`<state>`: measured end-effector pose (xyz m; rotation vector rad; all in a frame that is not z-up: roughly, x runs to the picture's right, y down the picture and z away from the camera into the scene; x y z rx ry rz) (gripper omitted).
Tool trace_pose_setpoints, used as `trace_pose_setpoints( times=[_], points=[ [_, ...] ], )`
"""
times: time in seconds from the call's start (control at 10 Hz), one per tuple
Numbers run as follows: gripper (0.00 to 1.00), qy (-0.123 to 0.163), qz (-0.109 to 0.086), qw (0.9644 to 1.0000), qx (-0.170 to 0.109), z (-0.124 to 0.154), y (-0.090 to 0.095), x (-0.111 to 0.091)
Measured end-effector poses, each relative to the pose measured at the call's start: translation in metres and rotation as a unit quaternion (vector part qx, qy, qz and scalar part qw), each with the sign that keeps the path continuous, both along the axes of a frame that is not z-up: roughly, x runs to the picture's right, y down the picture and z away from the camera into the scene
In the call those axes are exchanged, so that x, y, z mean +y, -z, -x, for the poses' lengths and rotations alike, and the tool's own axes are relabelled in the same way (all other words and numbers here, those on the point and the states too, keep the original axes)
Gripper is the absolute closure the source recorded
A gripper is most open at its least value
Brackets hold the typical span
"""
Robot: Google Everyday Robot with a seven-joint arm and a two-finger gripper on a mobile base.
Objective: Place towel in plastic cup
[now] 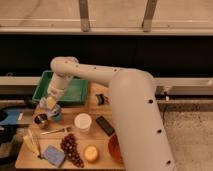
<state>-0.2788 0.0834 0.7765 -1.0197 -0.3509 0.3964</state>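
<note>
The plastic cup (pixel 55 115) is small and blue and stands on the wooden table near its left back corner. My gripper (pixel 50 103) hangs directly above the cup, at the end of the white arm that bends down from over the green tray. The opening fingers are empty just over the cup's rim.
The green tray (pixel 75 92) lies behind the cup. A shiny metal cup (pixel 41 120) stands left of it, a white round container (pixel 82 121) to its right. Further forward lie a blue sponge (pixel 53 155), grapes (pixel 70 146), a black bar (pixel 105 125) and a red bowl (pixel 113 148).
</note>
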Motion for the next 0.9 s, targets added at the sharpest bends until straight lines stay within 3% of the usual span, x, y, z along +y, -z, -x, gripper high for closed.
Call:
trace_pose_setpoints(
  times=[0.2, 0.6, 0.9],
  points=[
    [0.28, -0.005, 0.004, 0.9999, 0.008, -0.0069, -0.0036, 0.0026],
    [0.28, -0.008, 0.005, 0.9998, 0.015, -0.0089, -0.0052, 0.0045],
    [0.28, -0.006, -0.010, 0.9996, 0.024, -0.0116, -0.0032, -0.0038]
  ],
)
